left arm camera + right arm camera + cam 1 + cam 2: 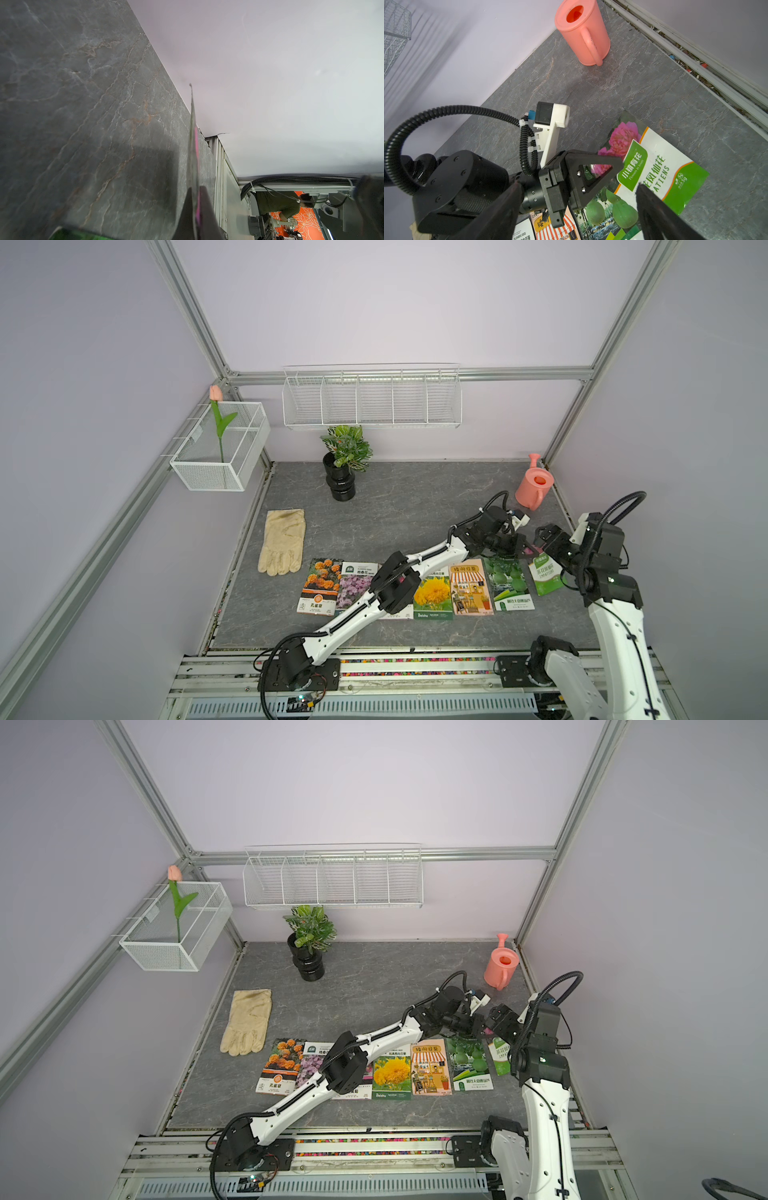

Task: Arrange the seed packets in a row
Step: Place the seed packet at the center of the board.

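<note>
Grey marble-look tabletop (415,510), lilac walls, aluminium frame. Nearest, the seed packets (432,593) lie side by side: marigolds, pink blooms, yellow flower, shop drawing, gourds, plus one mostly under the left arm. At the right end a green-white packet (546,577) sits askew. The left gripper (523,548) is pinched tight on its pink-flower corner, which is only clear in the right wrist view. The right gripper (543,537) hovers above, jaws apart. Further back: glove (282,541), watering can (534,489), potted plant (345,456).

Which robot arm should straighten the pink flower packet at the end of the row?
Left. The left gripper is shut on the edge of the green-and-white pink-flower seed packet. The right gripper is open and holds nothing.
</note>
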Robot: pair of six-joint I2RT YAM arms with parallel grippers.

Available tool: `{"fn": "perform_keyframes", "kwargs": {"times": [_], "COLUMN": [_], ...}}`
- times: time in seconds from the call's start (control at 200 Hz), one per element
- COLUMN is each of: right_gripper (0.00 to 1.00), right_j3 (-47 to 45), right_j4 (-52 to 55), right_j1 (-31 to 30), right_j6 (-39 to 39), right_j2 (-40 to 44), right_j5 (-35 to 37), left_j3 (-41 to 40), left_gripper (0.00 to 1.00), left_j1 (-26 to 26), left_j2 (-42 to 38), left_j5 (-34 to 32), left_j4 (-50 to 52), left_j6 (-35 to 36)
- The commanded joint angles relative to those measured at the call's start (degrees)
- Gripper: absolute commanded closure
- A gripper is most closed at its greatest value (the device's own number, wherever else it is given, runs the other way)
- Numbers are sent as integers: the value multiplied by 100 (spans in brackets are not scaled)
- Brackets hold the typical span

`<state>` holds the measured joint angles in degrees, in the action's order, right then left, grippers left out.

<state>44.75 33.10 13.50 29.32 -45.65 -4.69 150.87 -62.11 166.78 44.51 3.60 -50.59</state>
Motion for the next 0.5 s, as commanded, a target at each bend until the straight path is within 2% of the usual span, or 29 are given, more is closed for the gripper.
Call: {"fn": "perform_keyframes", "kwargs": {"times": [0.0,0.07,0.19,0.33,0.34,0.355,0.37,0.385,0.495], "right_gripper": [11,11,11,11,11,11,11,11,11], "right_j3": [-116,-127,-149,-177,-184,-186,-191,-194,-237], "right_j4": [-133,-129,-155,-155,-155,-165,-166,-164,-199], "right_j1": [50,54,70,82,83,87,88,86,101], "right_j6": [-93,-93,-103,-119,-119,-120,-120,-120,-122], "right_j2": [62,64,65,77,74,74,71,66,58], "right_j5": [85,108,122,129,136,135,141,140,147], "left_j3": [195,180,143,139,143,145,142,144,141], "left_gripper": [93,89,76,48,43,31,8,1,0], "left_j1": [-12,-23,-33,-38,-38,-38,-42,-43,12], "left_j2": [184,202,214,135,131,121,102,86,-150], "left_j5": [96,155,182,142,136,128,120,112,-85], "left_j4": [122,130,98,137,145,159,171,182,495], "left_j6": [-53,-103,-137,-58,-41,-25,1,35,409]}}
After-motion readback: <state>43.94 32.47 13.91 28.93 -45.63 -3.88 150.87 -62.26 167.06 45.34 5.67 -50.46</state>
